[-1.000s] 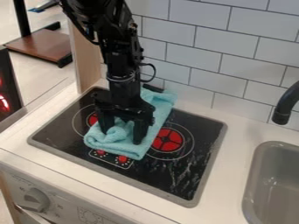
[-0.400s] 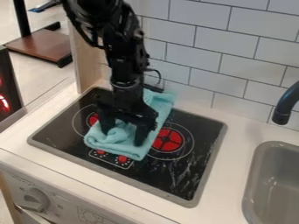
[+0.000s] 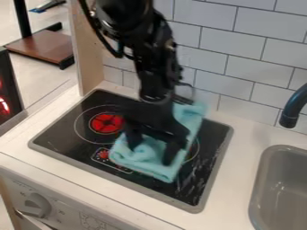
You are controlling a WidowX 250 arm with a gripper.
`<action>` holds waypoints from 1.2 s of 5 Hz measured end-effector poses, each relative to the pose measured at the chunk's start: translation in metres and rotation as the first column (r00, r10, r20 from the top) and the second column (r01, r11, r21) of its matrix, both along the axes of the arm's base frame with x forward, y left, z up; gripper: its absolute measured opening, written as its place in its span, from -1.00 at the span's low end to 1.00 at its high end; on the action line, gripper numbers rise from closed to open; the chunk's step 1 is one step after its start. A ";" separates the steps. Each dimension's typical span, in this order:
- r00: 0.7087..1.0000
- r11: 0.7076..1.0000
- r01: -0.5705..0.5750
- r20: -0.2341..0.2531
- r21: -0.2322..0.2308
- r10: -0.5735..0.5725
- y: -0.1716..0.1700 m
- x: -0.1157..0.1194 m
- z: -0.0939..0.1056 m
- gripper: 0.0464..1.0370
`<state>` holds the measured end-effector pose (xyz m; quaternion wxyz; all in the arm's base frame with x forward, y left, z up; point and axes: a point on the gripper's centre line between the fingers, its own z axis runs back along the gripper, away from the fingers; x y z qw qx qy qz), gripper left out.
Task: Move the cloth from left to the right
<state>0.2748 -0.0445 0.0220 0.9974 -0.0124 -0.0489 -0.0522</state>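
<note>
- Over the stovetop [image 3: 60, 134], I have the gripper [image 3: 150, 154] pointing down at the cloth [image 3: 144, 165], with the arm [image 3: 153, 58] coming in from the top edge of my view.
- I read the gripper as released: its two fingers stand well apart, both against the cloth, with a rumpled bit of it between them.
- The light blue cloth (folded, by the look of it) lies aslant across the middle and right part of the stovetop, over much of the right burner. Its far end reaches the back rim, near the tiled wall [image 3: 252, 45].
- To the left of the cloth I can see the red left burner [image 3: 107, 123], and a red knob marking [image 3: 103, 154] sits just beside its near left corner.
- Farther right, past a strip of pale counter [image 3: 234, 188], are the gray sink [image 3: 282, 179] and the black faucet [image 3: 294, 105].
</note>
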 end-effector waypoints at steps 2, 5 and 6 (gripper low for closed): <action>0.997 0.997 0.081 -0.009 -0.013 -0.081 -0.033 -0.019 -0.001 0.93; 0.997 0.997 0.076 -0.021 -0.011 -0.076 -0.019 -0.050 0.004 0.93; 0.996 0.996 0.082 -0.031 -0.016 -0.083 -0.020 -0.051 0.006 0.93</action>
